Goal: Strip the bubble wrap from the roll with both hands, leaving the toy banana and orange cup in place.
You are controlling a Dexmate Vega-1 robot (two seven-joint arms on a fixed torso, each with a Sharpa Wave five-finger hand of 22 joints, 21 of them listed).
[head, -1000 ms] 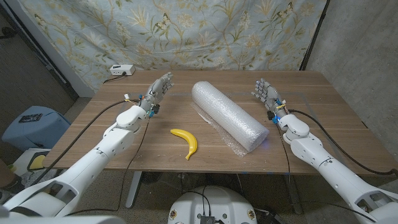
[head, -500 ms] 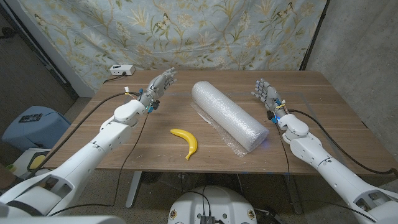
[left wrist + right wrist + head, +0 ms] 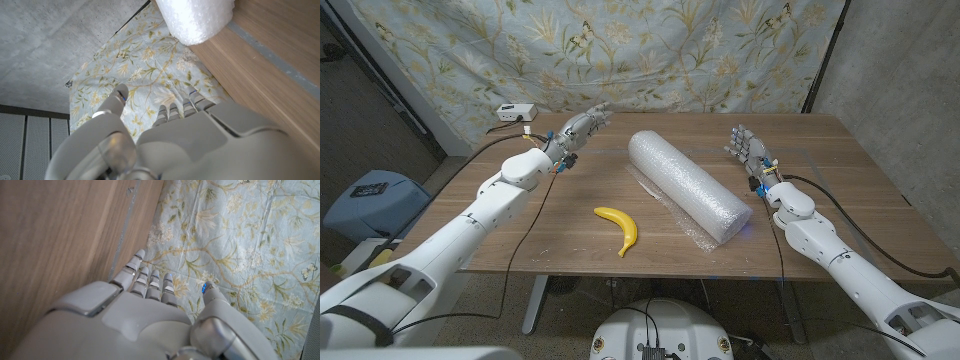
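Over the last second the left robot hand [image 3: 582,128] had risen and swung toward the upper middle of the frame, closing on the far end of the bubble wrap roll [image 3: 686,182] — the right robot hand [image 3: 745,150] had kept its place. Both stayed empty, fingers spread apart, neither touching the roll. The roll lay diagonally across the middle of the worktop [image 3: 840,170], a loose flap of wrap under its near end. The toy banana [image 3: 620,227] lay lower left of it, well apart — untouched. A white power strip [image 3: 515,113] sat at the upper-left corner.
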